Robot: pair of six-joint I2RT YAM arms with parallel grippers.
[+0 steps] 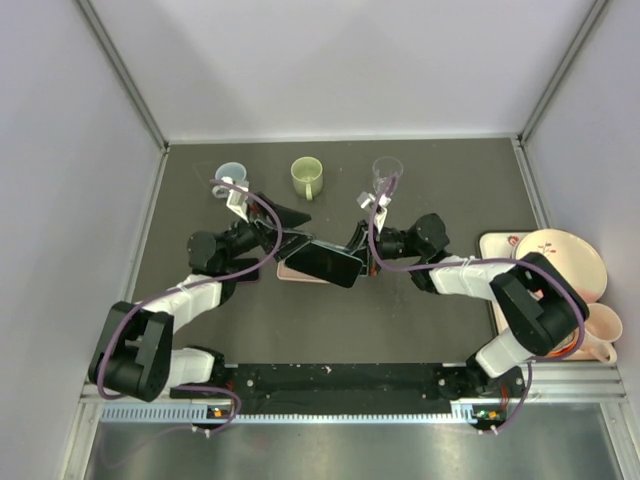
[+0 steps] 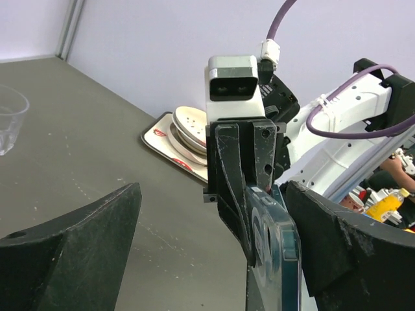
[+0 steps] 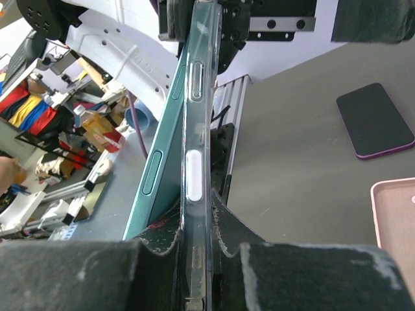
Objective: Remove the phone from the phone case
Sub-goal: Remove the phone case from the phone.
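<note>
Gripping the phone case (image 3: 196,129) edge-on w/ right gripper (image 3: 189,228), pads pinched on both faces at the near end. So it's held up off the surface (image 3: 305,149), straight out ahead of that gripper.

Reaching in at the far end w/ left gripper (image 2: 213,201): spread wide, not clamping. Far end of the case sits btwn its fingers, hard by one and well apart from the other.

Not done yet: phone (image 3: 159,162) in the case, no clean split visible. In right wrist view, a teal edge stands a bit off the clear rim along one long side, so prob. some peel there; can't confirm.

Left to do, by my read: free the remaining rim and corners, pull phone fully clear, w/ case pinned in right gripper.

As for long axis: runs gripper to gripper, from right gripper's pads straight toward left gripper. Stands on its long edge rel. to right wrist cam, faces out to either side. Camera lenses (image 2: 267,241) at the left-gripper end, back face turned to the far-off finger.

Also on the table below: a second dark phone (image 3: 375,120) and a pink case (image 3: 397,223), both flat, neither touched.
</note>
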